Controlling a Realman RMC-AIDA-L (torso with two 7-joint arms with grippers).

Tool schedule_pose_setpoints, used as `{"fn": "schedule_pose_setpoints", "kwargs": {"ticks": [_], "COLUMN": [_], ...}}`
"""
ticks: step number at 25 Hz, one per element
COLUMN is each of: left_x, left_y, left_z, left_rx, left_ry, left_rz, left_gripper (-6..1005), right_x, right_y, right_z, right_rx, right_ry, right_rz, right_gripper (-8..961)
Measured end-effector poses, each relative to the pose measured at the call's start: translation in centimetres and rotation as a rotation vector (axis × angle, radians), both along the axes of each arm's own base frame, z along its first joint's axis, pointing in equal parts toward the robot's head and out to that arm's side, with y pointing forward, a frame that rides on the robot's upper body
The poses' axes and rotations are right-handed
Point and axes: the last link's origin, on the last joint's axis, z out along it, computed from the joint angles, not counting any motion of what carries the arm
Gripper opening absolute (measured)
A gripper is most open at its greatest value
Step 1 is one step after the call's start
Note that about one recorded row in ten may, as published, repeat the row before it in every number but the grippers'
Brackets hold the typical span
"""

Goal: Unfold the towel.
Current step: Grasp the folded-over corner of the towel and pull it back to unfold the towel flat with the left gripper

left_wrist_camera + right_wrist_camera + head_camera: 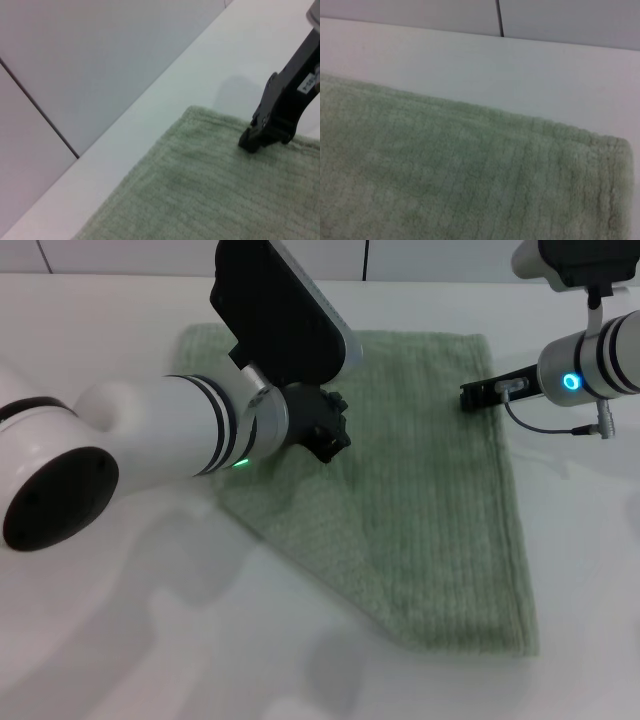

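Note:
The pale green towel (420, 510) lies flat on the white table (150, 640), folded over itself into a roughly triangular shape with a diagonal edge at its near left. My left gripper (328, 428) hangs low over the towel's left middle part. My right gripper (476, 395) reaches in from the right and sits at the towel's right edge, close to the far right corner. In the left wrist view the right gripper (259, 136) touches the towel (200, 190) just inside that corner. The right wrist view shows the ribbed towel (445, 170) and its hemmed corner.
The white table's far edge meets a pale panelled wall (75, 75) just behind the towel. A grey cable (545, 427) loops under my right wrist. The left forearm (120, 450) covers the towel's far left part in the head view.

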Motion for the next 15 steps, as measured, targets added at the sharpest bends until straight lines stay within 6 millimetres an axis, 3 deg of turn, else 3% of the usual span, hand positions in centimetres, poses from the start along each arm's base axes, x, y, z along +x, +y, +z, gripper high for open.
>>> {"fn": "schedule_pose_setpoints", "kwargs": {"ticks": [15], "left_x": [-0.65], "left_y": [-0.76], "left_z": [0.72], "left_rx": [0.005], "left_ry": [0.002], "left_rz": [0.053], "left_gripper": [22], "right_x": [0.28], "right_y": [-0.11], "right_z": [0.01], "right_rx": [0.002], "right_ry": [0.000], "right_rz": [-0.006], "right_gripper": [1]}}
